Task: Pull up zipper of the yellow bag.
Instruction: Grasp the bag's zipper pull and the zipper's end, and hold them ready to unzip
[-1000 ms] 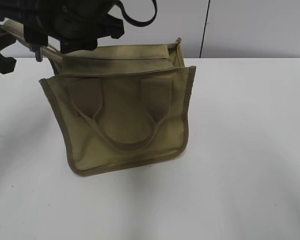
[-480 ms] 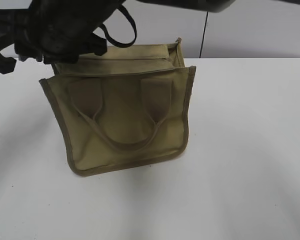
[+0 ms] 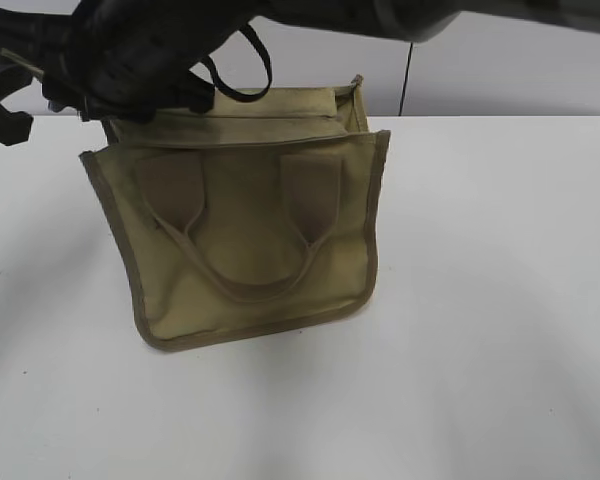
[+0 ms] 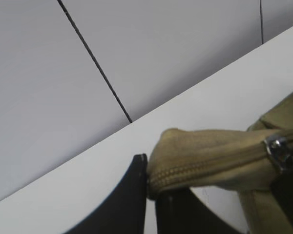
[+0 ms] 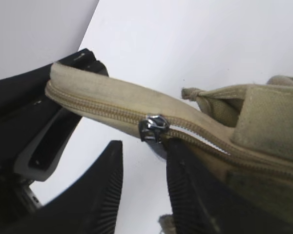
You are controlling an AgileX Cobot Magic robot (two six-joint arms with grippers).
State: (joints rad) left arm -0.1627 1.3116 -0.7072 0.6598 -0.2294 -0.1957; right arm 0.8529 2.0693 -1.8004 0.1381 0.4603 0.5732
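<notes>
The yellow bag stands on the white table, front and handles facing the exterior camera. Its zipper strip stretches off the top left corner. My left gripper is shut on the end of that strip; it also shows in the right wrist view. The silver zipper slider sits on the strip, also seen in the left wrist view. My right gripper is open, its fingers just below the slider, one on each side. In the exterior view the right arm hides the slider.
The white table extends around the bag. A pale wall with a dark vertical seam stands right behind it. The right arm reaches across from the top right, over the bag's top left corner.
The right arm has swung in further over the bag's top left corner and now covers the zipper strip and slider in the exterior view. The bag has hardly moved.
</notes>
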